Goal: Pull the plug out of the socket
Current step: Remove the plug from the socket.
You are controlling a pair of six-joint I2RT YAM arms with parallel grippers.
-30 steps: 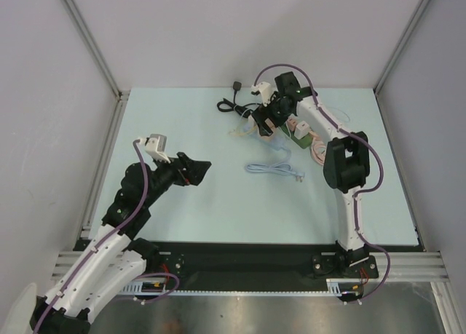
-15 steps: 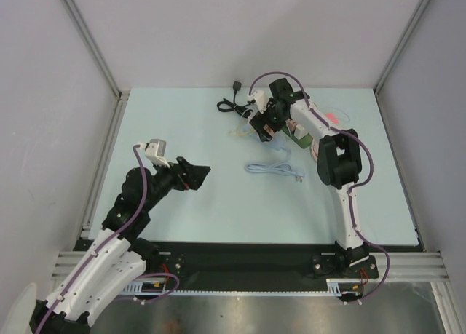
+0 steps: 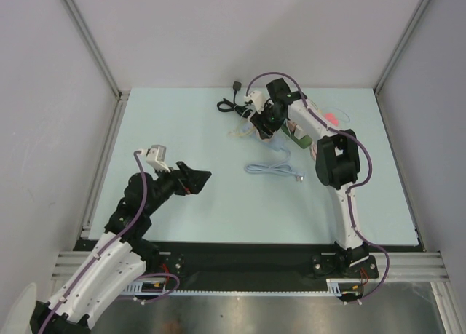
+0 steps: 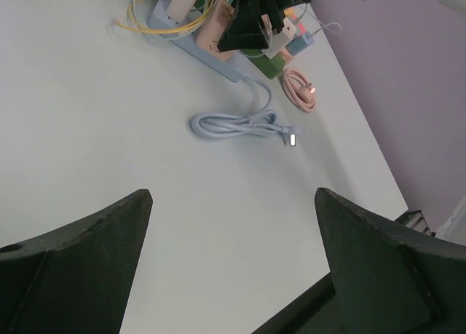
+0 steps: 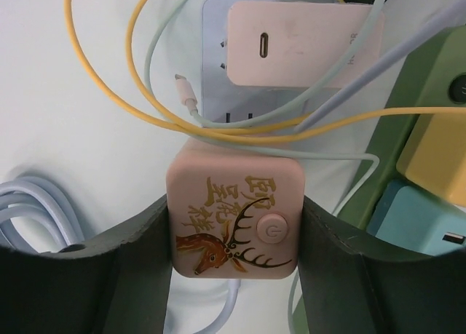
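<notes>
A pink cube plug with a gold deer print and a round power button sits on the end of a pale blue socket strip. My right gripper is shut on this plug, one dark finger pressed against each side. In the top view the right gripper is down in the cable cluster at the back of the table. My left gripper hovers over the left-middle of the table, open, with only bare table between its fingers.
A second pink charger with a USB port is plugged into the strip further along. Yellow cable loops over the strip. Green, yellow and teal blocks lie to the right. A coiled pale blue cable and a pink coil lie nearby.
My right gripper has shifted down into the cluster, and its jaws have come in against the pink plug. The left arm has drawn back slightly toward the near edge.
</notes>
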